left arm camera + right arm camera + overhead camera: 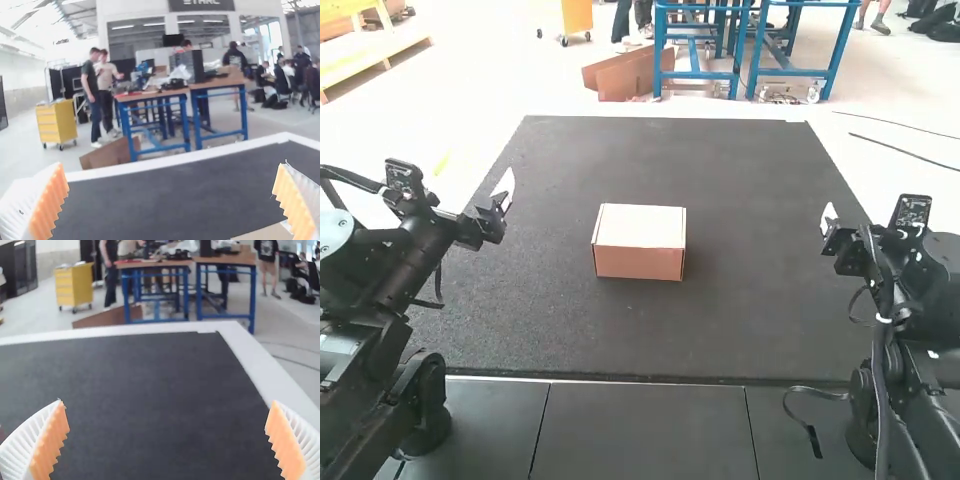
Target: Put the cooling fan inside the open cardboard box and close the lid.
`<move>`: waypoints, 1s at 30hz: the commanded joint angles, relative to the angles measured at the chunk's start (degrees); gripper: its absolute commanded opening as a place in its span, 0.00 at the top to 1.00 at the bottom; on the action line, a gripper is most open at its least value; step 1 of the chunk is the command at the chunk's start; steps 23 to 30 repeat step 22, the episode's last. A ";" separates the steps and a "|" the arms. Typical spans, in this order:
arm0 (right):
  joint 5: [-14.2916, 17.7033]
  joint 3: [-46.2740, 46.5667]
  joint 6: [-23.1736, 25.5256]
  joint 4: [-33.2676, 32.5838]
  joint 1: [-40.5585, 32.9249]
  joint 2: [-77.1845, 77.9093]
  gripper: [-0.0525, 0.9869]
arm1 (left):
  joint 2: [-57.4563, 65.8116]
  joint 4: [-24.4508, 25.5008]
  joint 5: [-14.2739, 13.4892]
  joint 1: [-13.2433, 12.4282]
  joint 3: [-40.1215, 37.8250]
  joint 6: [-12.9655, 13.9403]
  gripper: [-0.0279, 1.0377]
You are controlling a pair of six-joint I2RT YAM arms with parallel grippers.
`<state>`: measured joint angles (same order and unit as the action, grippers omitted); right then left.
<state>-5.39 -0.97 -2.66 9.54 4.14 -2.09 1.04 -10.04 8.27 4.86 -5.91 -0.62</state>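
Observation:
A small brown cardboard box (pixel 640 241) sits in the middle of the black mat (pixel 740 190) with its lid down flat. A corner of the box (pixel 265 232) shows in the left wrist view. My left gripper (pixel 503 205) hangs above the mat's left edge, well left of the box, open with nothing between its white ribbed fingers (pixel 40 210). My right gripper (pixel 830 232) hangs over the mat's right side, far right of the box, also open and empty, its orange pads (pixel 50 442) wide apart.
The mat covers most of the white table (pixel 470 110). A dark strip (pixel 640 425) runs along the near edge between the two arm bases. Bare mat lies all around the box.

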 commanded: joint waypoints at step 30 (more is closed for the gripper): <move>0.47 0.97 7.05 -9.63 0.34 2.09 0.07 | -1.13 10.75 -0.27 -8.12 5.91 4.75 0.07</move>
